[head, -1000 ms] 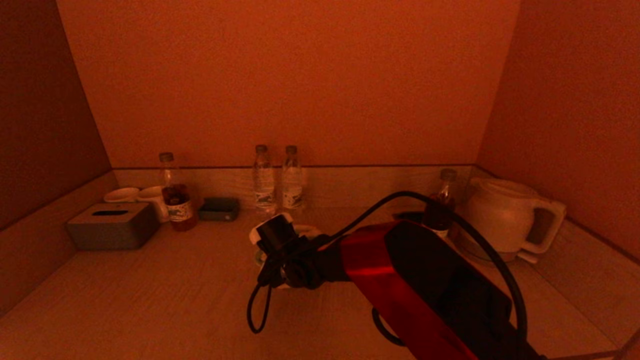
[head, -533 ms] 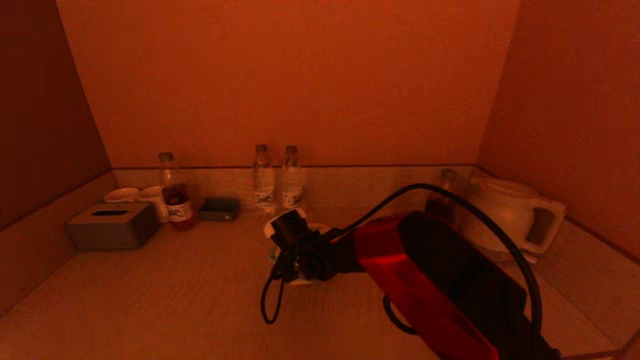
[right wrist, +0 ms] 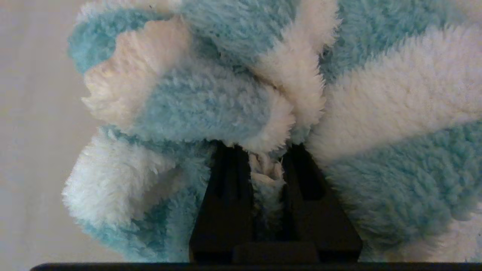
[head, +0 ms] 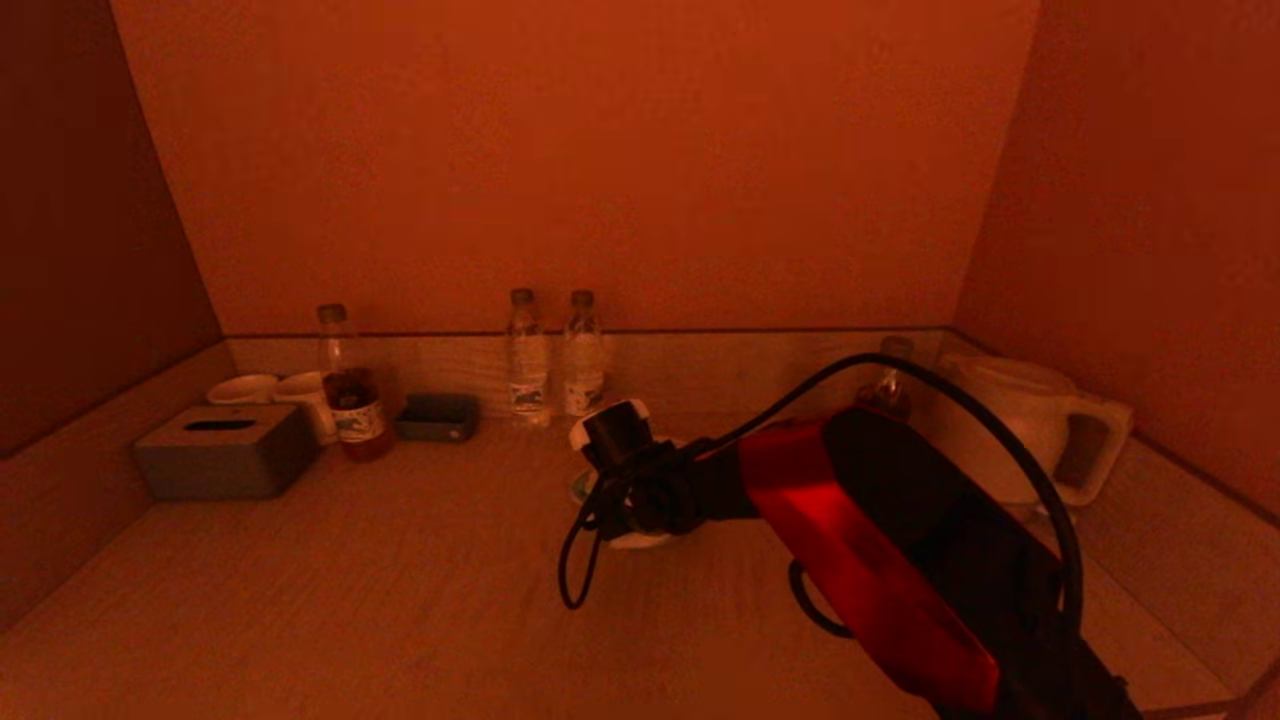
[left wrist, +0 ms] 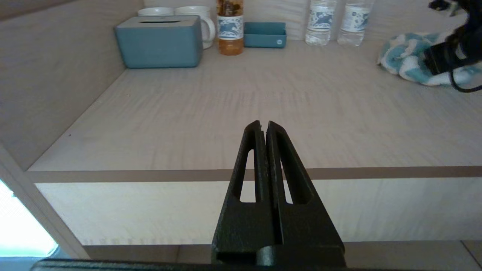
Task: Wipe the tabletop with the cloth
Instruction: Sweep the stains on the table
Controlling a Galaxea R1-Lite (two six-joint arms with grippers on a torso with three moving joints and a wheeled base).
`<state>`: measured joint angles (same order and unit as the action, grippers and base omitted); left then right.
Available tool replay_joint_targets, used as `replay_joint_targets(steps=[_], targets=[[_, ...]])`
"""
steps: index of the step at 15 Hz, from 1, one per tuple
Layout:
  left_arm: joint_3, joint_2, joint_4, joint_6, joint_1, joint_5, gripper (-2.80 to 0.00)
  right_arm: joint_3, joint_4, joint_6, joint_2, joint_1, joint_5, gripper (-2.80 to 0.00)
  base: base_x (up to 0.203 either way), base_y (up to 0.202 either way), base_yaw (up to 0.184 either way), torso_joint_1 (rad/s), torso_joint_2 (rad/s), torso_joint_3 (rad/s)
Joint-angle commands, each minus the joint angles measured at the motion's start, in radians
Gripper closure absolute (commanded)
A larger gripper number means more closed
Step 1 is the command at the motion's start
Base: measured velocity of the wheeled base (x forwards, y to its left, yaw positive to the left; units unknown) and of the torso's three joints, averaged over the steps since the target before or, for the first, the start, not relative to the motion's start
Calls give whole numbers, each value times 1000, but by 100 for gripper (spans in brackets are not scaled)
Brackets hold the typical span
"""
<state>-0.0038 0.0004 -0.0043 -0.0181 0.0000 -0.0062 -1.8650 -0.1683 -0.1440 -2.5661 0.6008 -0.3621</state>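
Observation:
A fluffy blue-and-white striped cloth [right wrist: 211, 101] lies bunched on the pale wooden tabletop [head: 350, 570], right of centre towards the back. My right gripper [right wrist: 265, 150] presses down into it and is shut on a fold of it. In the head view the wrist hides most of the cloth [head: 630, 538]. The cloth also shows in the left wrist view [left wrist: 404, 62], with the right wrist on top of it. My left gripper [left wrist: 263, 124] is shut and empty, parked in front of the table's front edge.
Along the back wall stand a grey-blue tissue box [head: 225, 450], two white cups [head: 300, 392], a tea bottle [head: 350, 395], a small blue tray [head: 437, 417], two water bottles [head: 548, 355], another bottle [head: 890, 385] and a white kettle [head: 1020, 420]. Walls close both sides.
My right gripper has slid the cloth to the right and towards the back of the table. The left arm has not moved.

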Motion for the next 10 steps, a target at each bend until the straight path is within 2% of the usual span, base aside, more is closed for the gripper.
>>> replay_joint_targets(steps=[1,6,10], targets=[[1,0,0,0,0,0,0,9,1,-46,16,-28,-2,0,0,0,0,0,0,0],[1,0,0,0,-2,0,0,91,1,-106,83,-100,6,0,0,0,0,0,0,0],[1,0,0,0,0,0,0,125,9,-119,108,-113,9,0,0,0,0,0,0,0]])
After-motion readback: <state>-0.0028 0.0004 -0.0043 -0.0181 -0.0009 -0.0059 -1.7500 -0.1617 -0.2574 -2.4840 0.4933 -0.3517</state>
